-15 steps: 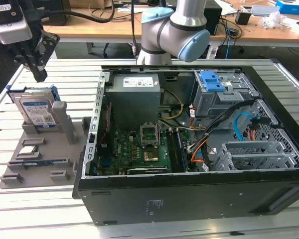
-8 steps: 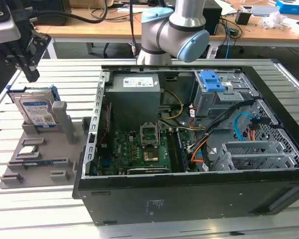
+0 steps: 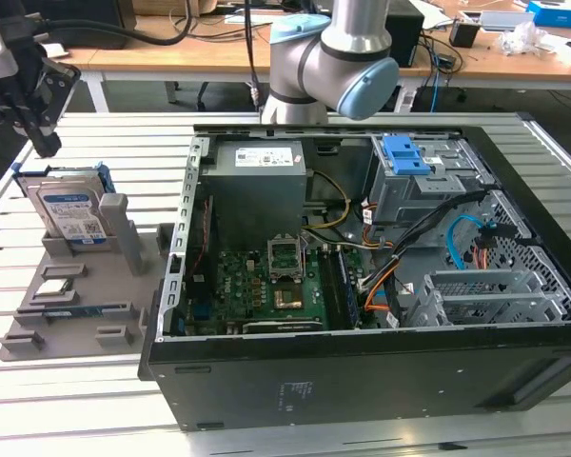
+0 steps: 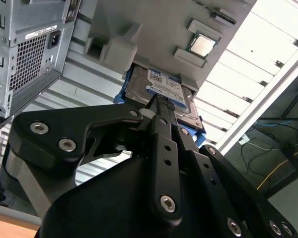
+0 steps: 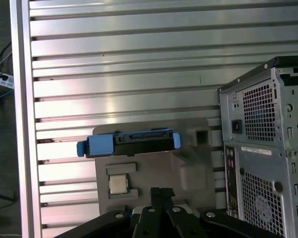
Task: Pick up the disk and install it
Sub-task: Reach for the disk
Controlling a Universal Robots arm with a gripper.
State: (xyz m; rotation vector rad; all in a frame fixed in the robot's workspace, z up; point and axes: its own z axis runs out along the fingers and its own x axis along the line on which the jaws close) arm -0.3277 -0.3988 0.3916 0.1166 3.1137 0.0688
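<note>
Just beneath the pincer (image 3: 44, 141), and a little toward the exterior view's right of it, the disk (image 3: 71, 211) stands on edge in a slot of the grey holder (image 3: 86, 276). Its white-and-blue label faces the exterior camera and its blue carrier shows along both sides. Pincer and disk are apart, with clear air between the black tips and the drive's upper edge.

The pincer is drawn together. In the first wrist view its two fingertips (image 5: 158, 191) sit side by side with no more than a thin slit between them, and nothing is held in that slit.

In the second wrist view the pincer (image 4: 158, 101) points straight at the disk (image 4: 165, 85), whose labelled face and blue frame show just past the tips. In the first wrist view the pincer (image 5: 162, 191) looks down on the disk (image 5: 131, 142) edge-on, as a dark bar with blue ends. A small square processor chip (image 5: 118, 184) lies flat on the same holder (image 5: 188, 168), farther from the pincer than the disk is.

Farther from the pincer, beyond the holder, the open computer case (image 3: 362, 381) lies on its side on the slatted metal table (image 3: 76, 400). A grey power-supply box (image 3: 262, 181) and a blue latch piece (image 3: 404, 154) sit inside it. The robot arm (image 3: 338, 52) rises behind the case.
</note>
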